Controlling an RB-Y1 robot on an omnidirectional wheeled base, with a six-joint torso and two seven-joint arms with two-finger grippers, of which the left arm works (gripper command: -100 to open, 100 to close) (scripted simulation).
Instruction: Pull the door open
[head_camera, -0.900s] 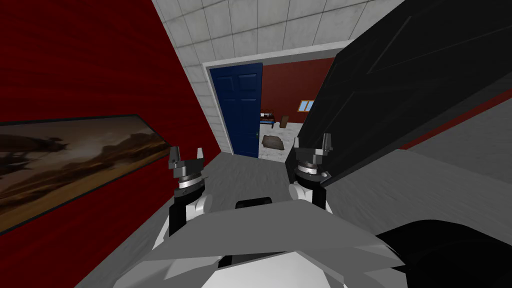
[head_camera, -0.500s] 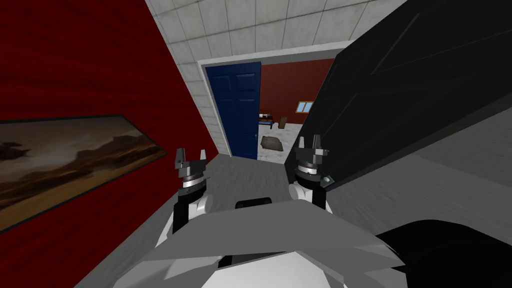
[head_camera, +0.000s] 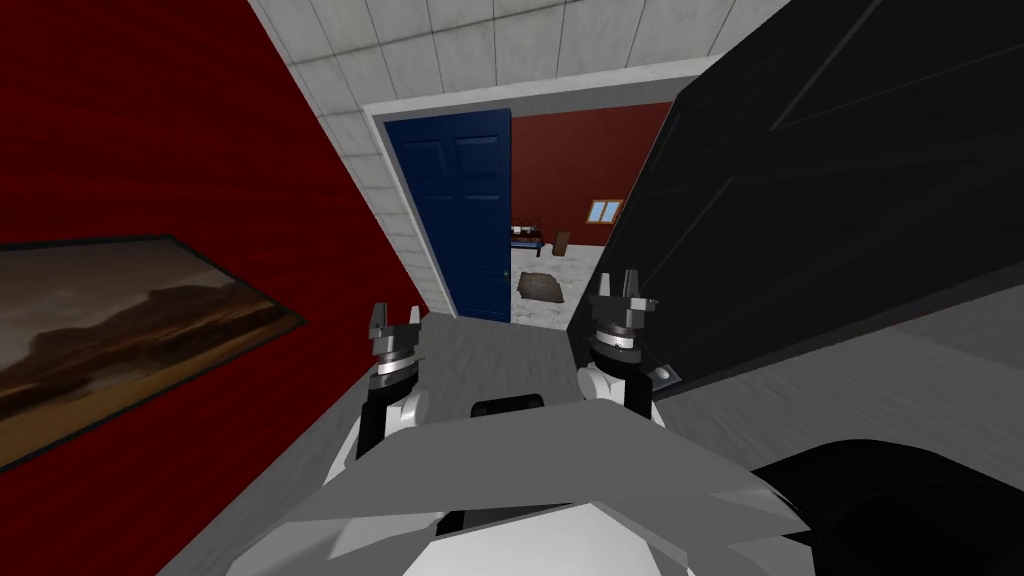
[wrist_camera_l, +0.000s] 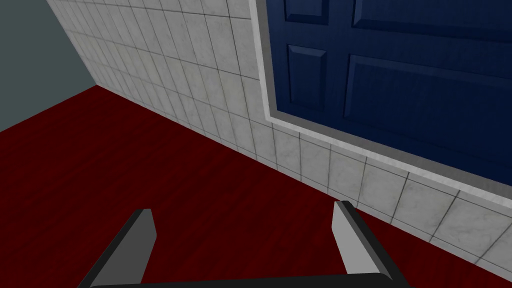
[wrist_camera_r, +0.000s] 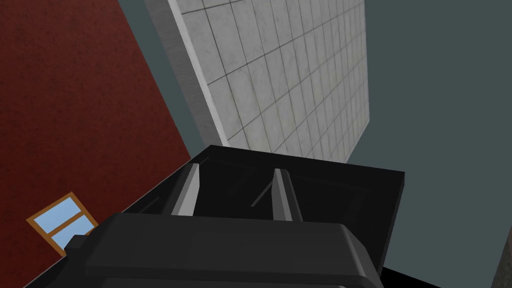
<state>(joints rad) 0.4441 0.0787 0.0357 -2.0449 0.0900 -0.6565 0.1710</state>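
Hovering at the edge of the half-swung black door (head_camera: 800, 200) on your right, your right gripper (head_camera: 619, 284) holds nothing. Move forward toward the blue door, and bring your left gripper to its handle. Your left gripper (head_camera: 395, 322) hangs spread, moving inward.

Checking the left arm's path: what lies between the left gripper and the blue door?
Bare grey floor lies between the left gripper and the blue door, as the head view shows.

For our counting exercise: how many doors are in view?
2. A blue door stands at the far doorway; a black door is close beside the right gripper. Others may be hidden.
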